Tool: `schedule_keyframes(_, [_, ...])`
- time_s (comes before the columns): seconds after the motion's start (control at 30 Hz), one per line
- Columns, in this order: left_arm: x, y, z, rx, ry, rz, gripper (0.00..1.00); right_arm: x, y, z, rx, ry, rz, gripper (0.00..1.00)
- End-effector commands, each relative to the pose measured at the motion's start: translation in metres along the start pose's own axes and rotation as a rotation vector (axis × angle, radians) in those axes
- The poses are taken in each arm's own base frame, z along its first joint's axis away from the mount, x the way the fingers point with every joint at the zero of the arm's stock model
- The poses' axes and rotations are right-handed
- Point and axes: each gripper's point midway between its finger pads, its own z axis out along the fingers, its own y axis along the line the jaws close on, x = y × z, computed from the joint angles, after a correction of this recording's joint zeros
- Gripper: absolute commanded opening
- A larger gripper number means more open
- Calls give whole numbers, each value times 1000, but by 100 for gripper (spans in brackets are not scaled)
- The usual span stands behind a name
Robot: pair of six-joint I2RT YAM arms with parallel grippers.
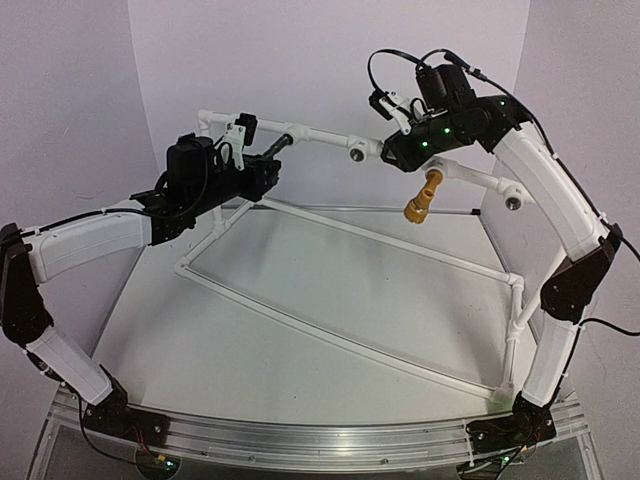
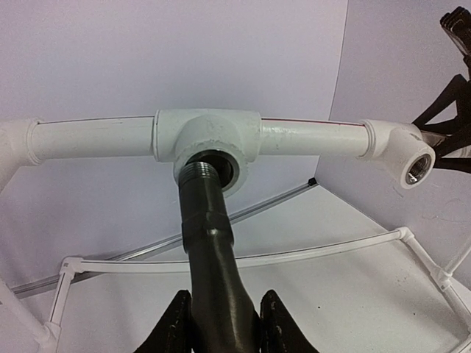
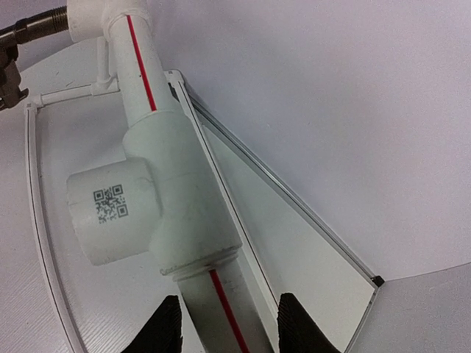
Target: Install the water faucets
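Note:
The matte black water faucet [image 2: 210, 243] points its threaded end into the round metal opening of the white tee socket [image 2: 210, 140] on the raised pipe. My left gripper [image 2: 224, 327] is shut on the faucet's body, and it shows on the left side of the rail [image 1: 262, 165] in the top view. The brass-yellow faucet [image 1: 424, 195] hangs from a socket on the right stretch of pipe. My right gripper [image 3: 229, 327] is closed round the red-striped white pipe [image 3: 221, 309], just below a tee with a QR label [image 3: 110, 209]. In the top view the right gripper [image 1: 392, 150] sits at the rail.
A white pipe frame [image 1: 350, 335] lies flat on the table and carries the raised rail. An empty tee socket [image 2: 412, 165] is on the rail's right part in the left wrist view, and another open socket [image 1: 514, 199] is at the far right. White walls stand close behind.

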Motion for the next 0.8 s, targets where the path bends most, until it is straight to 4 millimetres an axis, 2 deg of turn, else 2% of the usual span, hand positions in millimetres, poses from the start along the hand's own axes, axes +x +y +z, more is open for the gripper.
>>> schedule_keyframes(0.0, [-49,-14,-3,36,-121,-2,0,15,26,22,-89,62,-6,46])
schedule_keyframes(0.2, [-49,-16,-3,39,-119,1,0,16,26,23,-86,64,-16,48])
schedule_keyframes(0.33, [-46,-12,1,16,-101,-17,0,17,28,23,-95,66,-24,45])
schedule_keyframes(0.47, [-44,-1,7,-30,-72,-61,0,18,33,23,-114,69,-46,38])
schedule_keyframes(0.6, [-49,-2,8,-20,-67,-79,0,21,38,23,-127,74,-64,31])
schedule_keyframes(0.77, [-57,2,7,-35,-88,-38,0,24,38,23,-130,84,-78,16])
